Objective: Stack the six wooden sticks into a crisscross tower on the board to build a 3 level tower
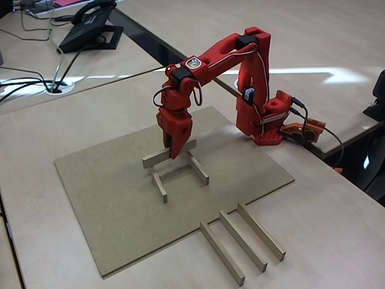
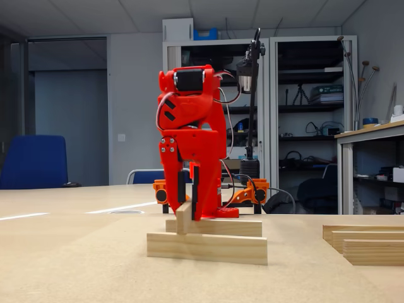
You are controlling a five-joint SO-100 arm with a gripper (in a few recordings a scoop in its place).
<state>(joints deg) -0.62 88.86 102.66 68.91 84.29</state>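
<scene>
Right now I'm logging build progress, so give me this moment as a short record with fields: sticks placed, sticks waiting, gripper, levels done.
sticks on board: two parallel base sticks, plus a third stick lying crosswise over them
sticks waiting: three spare sticks side by side on the table, off the board's near edge
gripper: closed on the third stick, at the far end of the base
levels done: one; second half laid

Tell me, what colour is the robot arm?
Bright red all over; the robot arm shows best in a fixed view looking down at the board.
</scene>
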